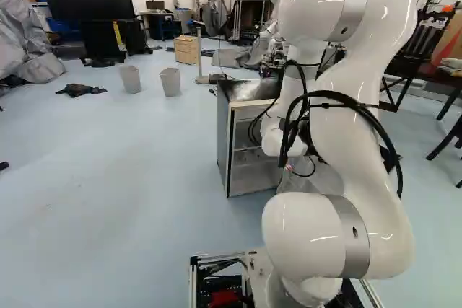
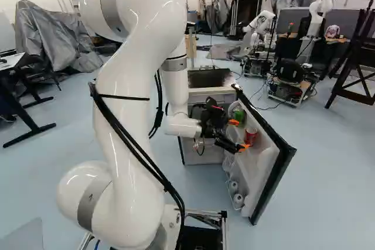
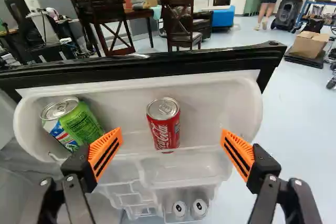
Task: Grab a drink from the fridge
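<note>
My gripper reaches toward the inside of the opened fridge door in the right base view. In the wrist view the gripper stands open, its orange pads wide apart with nothing held. A red can stands upright in the door's upper shelf, ahead of the gap between the fingers. A green can leans tilted in the same shelf, just beyond one finger. The fridge body shows in the left base view, partly hidden by my arm.
Two can tops show in the door's lower compartment. The door's black edge runs behind the shelf. Another robot stands farther back. Two grey bins stand on the floor left of the fridge.
</note>
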